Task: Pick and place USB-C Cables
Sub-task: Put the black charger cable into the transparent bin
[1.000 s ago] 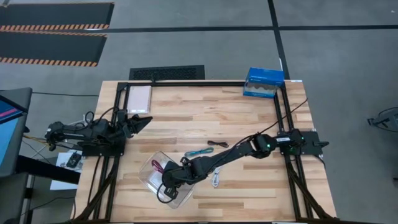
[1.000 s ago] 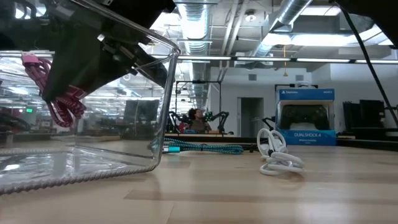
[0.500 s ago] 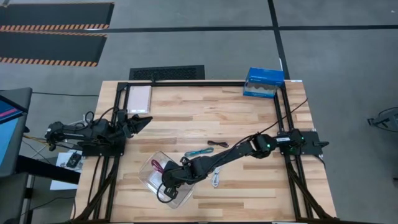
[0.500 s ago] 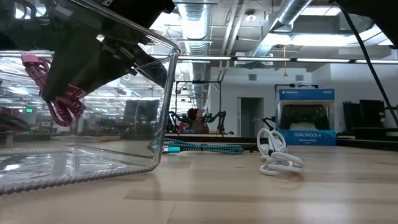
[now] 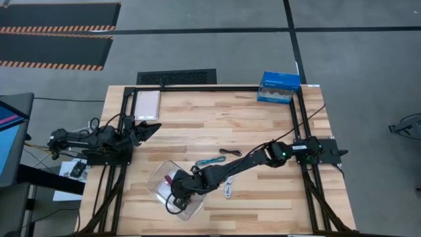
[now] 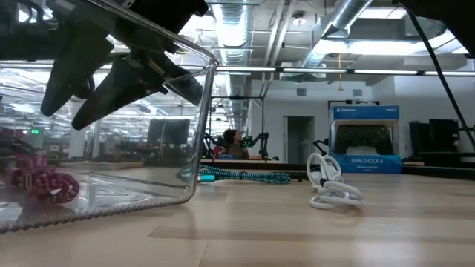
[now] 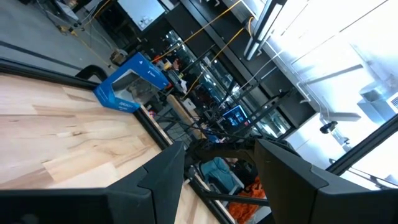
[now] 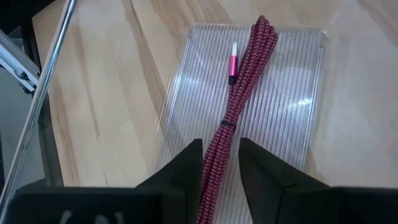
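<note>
Risk lay mostly in the withdrawal: we judged that the right gripper (image 5: 175, 190), hanging with parted, empty fingers over the clear ribbed plastic tray (image 8: 298, 134) near the table's 7 o'clock area, could snag the braided magenta-pink USB-C cable (image 8: 239, 109) lying just under its fingertips (image 8: 186, 171) and drag it over the low wall. The cable lay flat on the tray floor, bundled into a long thin hank running along the tray's length, its pink plug (image 8: 233, 61) pointing away from the gripper. The teal cable (image 5: 210, 161), dark maroon cable (image 5: 230, 153) and white cable (image 5: 228, 190) waited on the light wooden table (image 5: 217, 125) toward 3 o'clock of the tray. The left gripper (image 5: 148, 127) rested at the table's 9 o'clock edge, fingers (image 7: 158, 177) apart.
</note>
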`<action>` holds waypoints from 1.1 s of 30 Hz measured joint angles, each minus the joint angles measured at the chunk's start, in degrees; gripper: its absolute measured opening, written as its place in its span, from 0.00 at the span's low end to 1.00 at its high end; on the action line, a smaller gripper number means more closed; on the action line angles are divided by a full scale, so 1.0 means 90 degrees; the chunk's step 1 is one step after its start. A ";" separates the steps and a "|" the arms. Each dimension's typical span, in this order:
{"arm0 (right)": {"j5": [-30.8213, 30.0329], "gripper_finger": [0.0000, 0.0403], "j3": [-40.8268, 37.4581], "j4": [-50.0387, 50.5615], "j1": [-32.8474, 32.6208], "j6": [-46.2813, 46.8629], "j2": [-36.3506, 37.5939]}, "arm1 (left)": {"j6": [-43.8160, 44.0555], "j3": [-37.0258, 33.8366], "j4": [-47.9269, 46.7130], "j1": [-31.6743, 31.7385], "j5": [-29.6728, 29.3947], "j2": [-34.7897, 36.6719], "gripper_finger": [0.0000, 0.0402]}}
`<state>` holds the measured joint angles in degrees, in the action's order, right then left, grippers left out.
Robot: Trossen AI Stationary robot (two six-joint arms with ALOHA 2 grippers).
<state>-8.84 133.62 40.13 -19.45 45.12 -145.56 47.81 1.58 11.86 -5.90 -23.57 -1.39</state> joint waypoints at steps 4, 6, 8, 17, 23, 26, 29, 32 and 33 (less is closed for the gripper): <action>-0.0002 0.33 0.0000 -0.0106 0.0001 -0.0057 0.0000 | 0.0000 0.0000 0.0000 0.0000 0.0002 0.0000 0.46; 0.0002 0.33 0.0000 -0.0210 0.0006 -0.0152 0.0002 | 0.0000 0.0000 0.0000 -0.0001 0.0006 0.0000 0.46; 0.0013 0.33 0.0000 -0.0310 0.0006 -0.0218 0.0037 | 0.0000 0.0000 0.0000 -0.0001 0.0017 0.0000 0.46; 0.0161 0.33 0.0134 -0.0305 0.0007 -0.0765 0.0596 | 0.0000 0.0000 0.0000 -0.0001 0.0029 -0.0002 0.46; -0.0005 0.33 0.0134 0.0333 0.0018 -0.1469 0.1423 | 0.0002 0.0000 -0.0001 -0.0001 0.0032 -0.0002 0.46; -0.0217 0.33 0.0134 0.0706 0.0037 -0.1786 0.1922 | 0.0002 -0.0002 -0.0002 -0.0001 0.0032 -0.0002 0.46; -0.0576 0.33 0.0134 0.1164 0.0066 -0.2078 0.2466 | 0.0002 -0.0002 -0.0027 -0.0001 0.0032 -0.0002 0.46; -0.1071 0.33 0.0134 0.1640 0.0071 -0.2517 0.2994 | 0.0002 -0.0002 -0.0061 -0.0001 0.0032 0.0000 0.46; -0.1240 0.33 0.0134 0.1841 0.0074 -0.2590 0.3172 | 0.0002 -0.0002 -0.0074 -0.0001 0.0031 -0.0002 0.46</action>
<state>-20.00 134.82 56.70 -18.79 21.81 -117.01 47.83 1.56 11.19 -5.91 -23.29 -1.41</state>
